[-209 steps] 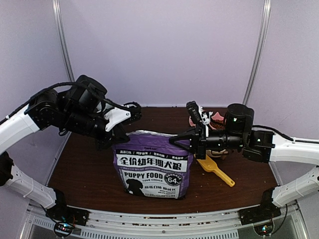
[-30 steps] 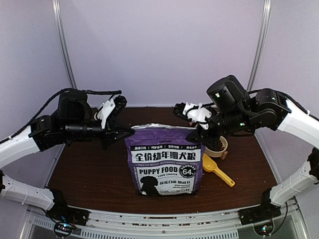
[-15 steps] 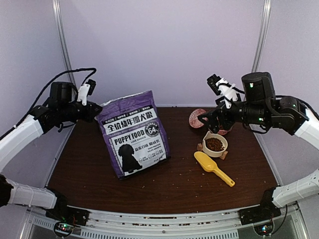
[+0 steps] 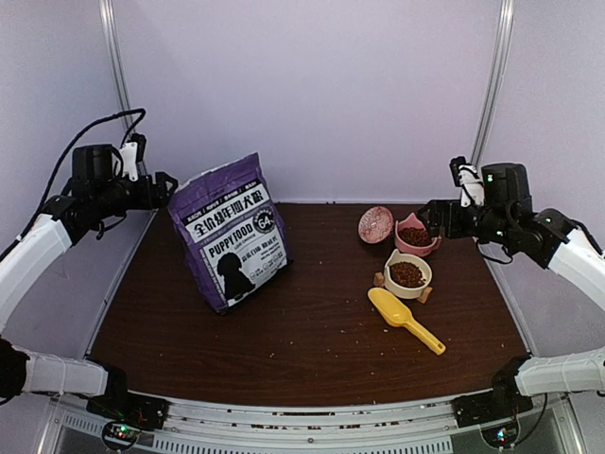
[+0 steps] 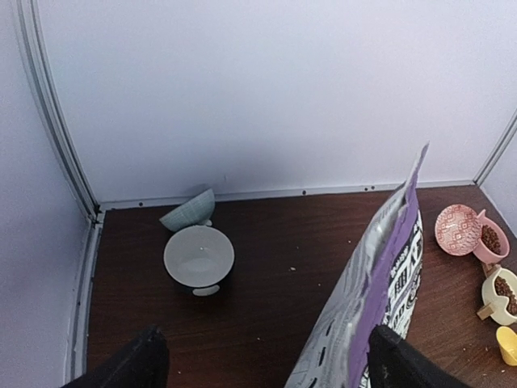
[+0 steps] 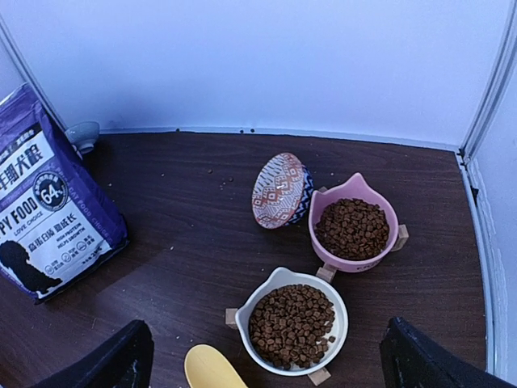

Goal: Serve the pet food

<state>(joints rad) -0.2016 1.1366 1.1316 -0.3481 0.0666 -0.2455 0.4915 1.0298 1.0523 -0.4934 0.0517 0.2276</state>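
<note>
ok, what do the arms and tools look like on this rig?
Both arms have white shells and black joint housings: left arm, right arm. A black cable loops above the left one. A small green light shows near the right wrist. Left tool and right tool have black fingers.

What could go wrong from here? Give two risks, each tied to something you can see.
1. The purple bag stands tilted with the left claw open beside its top; it may topple.
2. The patterned bowl sits tilted on its edge beside the pink bowl; a nudge could roll it.
</note>
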